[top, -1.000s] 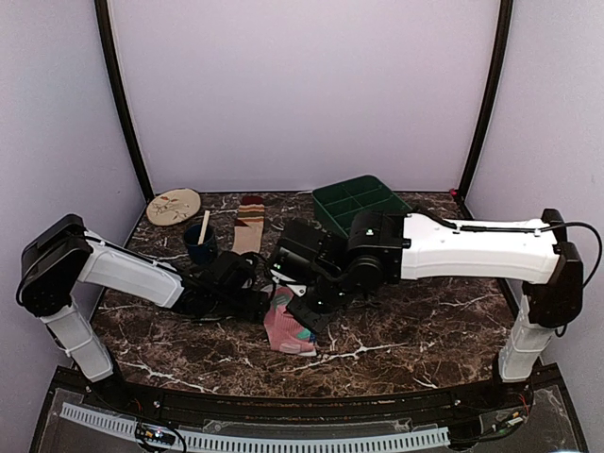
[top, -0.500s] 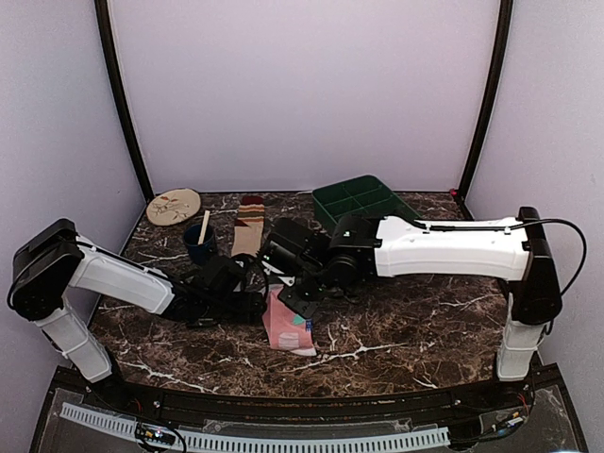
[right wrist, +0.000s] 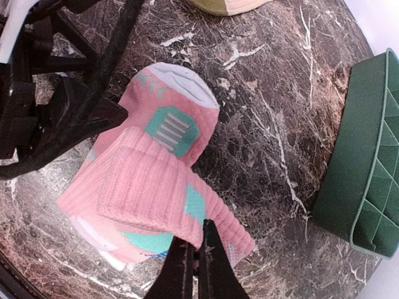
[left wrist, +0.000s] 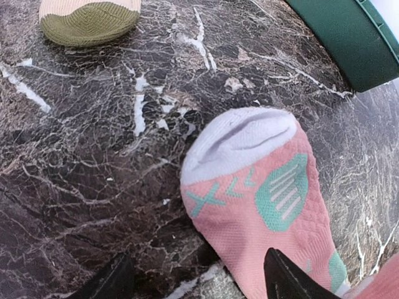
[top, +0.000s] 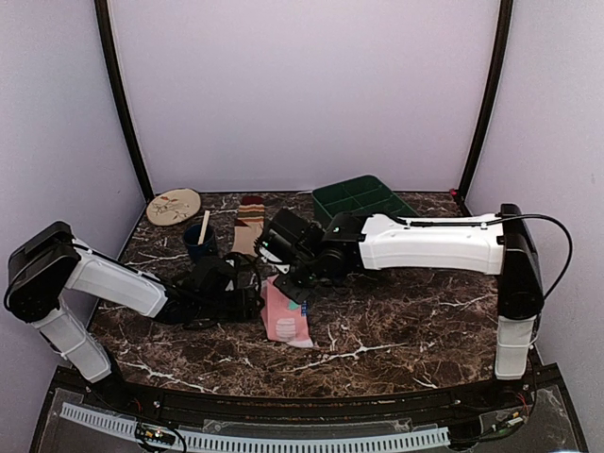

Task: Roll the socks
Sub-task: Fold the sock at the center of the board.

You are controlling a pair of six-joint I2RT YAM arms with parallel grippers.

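The pink sock [top: 286, 317] with teal and white marks lies at the table's middle front, its cuff end folded over on itself. In the right wrist view my right gripper [right wrist: 196, 265] is shut on the folded ribbed cuff of this pink sock [right wrist: 146, 190]. My right gripper [top: 294, 286] is at the sock's far edge. My left gripper [top: 253, 297] is at the sock's left side. In the left wrist view it [left wrist: 199, 283] is open, one fingertip [left wrist: 283, 283] over the pink sock's edge. The tan striped sock [top: 249, 225] lies flat behind.
A dark cup [top: 199, 243] with a wooden stick stands left of the tan sock. A round beige patterned plate [top: 174, 205] sits at the back left. A green compartment tray [top: 361, 200] sits at the back right, also in the right wrist view [right wrist: 368, 168].
My right arm has swung left and back, drawing the pink sock's cuff with it. The sock has shifted slightly left and looks flatter. My left gripper stays beside it.
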